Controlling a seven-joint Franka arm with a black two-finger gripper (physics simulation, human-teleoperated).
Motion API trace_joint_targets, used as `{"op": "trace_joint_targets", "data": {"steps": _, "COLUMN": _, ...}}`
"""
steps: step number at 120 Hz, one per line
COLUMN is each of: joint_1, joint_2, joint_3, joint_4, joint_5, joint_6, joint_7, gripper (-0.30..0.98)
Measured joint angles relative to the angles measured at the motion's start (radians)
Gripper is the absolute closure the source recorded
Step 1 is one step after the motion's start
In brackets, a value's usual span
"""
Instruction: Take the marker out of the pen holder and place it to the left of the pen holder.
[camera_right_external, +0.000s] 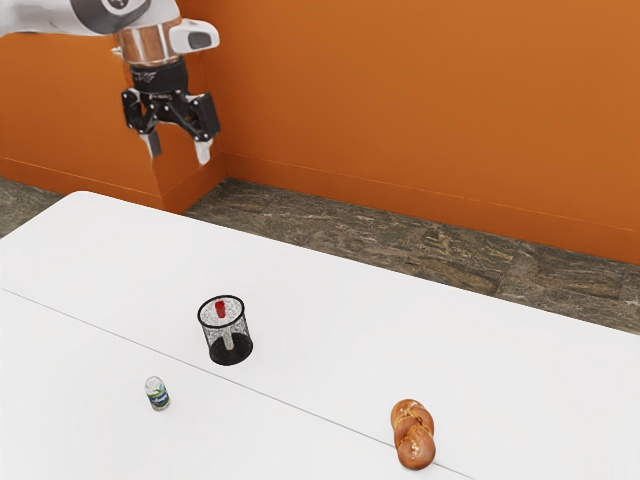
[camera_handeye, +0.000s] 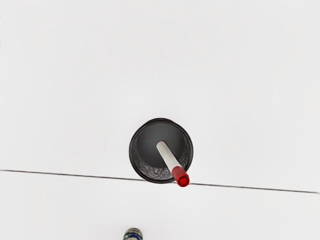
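High over the table's far left part in the exterior view, my gripper (camera_right_external: 178, 150) hangs open, its two fingers apart with nothing between them. A black mesh pen holder (camera_right_external: 231, 350) stands upright on the table, well below the gripper and left of the exterior view's centre. Inside it a white marker with a red cap (camera_right_external: 220, 309) leans against the wall. From above, the wrist view gives the round pen holder (camera_handeye: 147, 140) and the marker (camera_handeye: 170, 157), its red end over the rim.
A small can (camera_right_external: 157, 393) stands near the pen holder, toward the exterior view's lower left. A braided bread (camera_right_external: 413, 434) lies farther to the exterior view's right. Both rest on the white table (camera_right_external: 330, 300); a thin seam crosses it.
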Motion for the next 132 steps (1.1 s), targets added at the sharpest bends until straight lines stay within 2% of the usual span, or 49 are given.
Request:
{"op": "trace_joint_targets", "data": {"steps": 16, "joint_1": 0.0, "joint_2": -0.002, "joint_3": -0.007, "joint_4": 0.008, "joint_5": 0.005, "joint_6": 0.02, "joint_7": -0.006, "gripper": 0.0}}
{"op": "trace_joint_targets", "data": {"steps": 29, "joint_1": 0.001, "joint_2": -0.044, "joint_3": -0.039, "joint_4": -0.026, "joint_5": 0.039, "joint_6": 0.035, "joint_7": -0.009, "gripper": 0.0}}
{"op": "trace_joint_targets", "data": {"steps": 43, "joint_1": -0.025, "joint_2": -0.152, "joint_3": -0.047, "joint_4": -0.26, "joint_5": 0.054, "joint_6": 0.113, "joint_7": -0.012, "gripper": 0.0}}
{"op": "trace_joint_targets", "data": {"steps": 54, "joint_1": -0.022, "joint_2": -0.186, "joint_3": -0.045, "joint_4": -0.415, "joint_5": 0.06, "joint_6": 0.207, "joint_7": -0.015, "gripper": 0.0}}
{"op": "trace_joint_targets", "data": {"steps": 83, "joint_1": 0.012, "joint_2": -0.037, "joint_3": -0.047, "joint_4": -0.478, "joint_5": 0.068, "joint_6": 0.411, "joint_7": -0.02, "gripper": 0.0}}
{"op": "trace_joint_targets", "data": {"steps": 103, "joint_1": -0.003, "joint_2": 0.021, "joint_3": -0.05, "joint_4": -0.537, "joint_5": 0.068, "joint_6": 0.531, "joint_7": -0.023, "gripper": 0.0}}
{"op": "trace_joint_targets", "data": {"steps": 120, "joint_1": -0.006, "joint_2": -0.038, "joint_3": -0.067, "joint_4": -0.694, "joint_5": 0.065, "joint_6": 0.662, "joint_7": -0.027, "gripper": 0.0}}
{"op": "trace_joint_targets", "data": {"steps": 132, "joint_1": -0.014, "joint_2": -0.028, "joint_3": -0.07, "joint_4": -0.752, "joint_5": 0.062, "joint_6": 0.758, "joint_7": -0.025, "gripper": 0.0}}
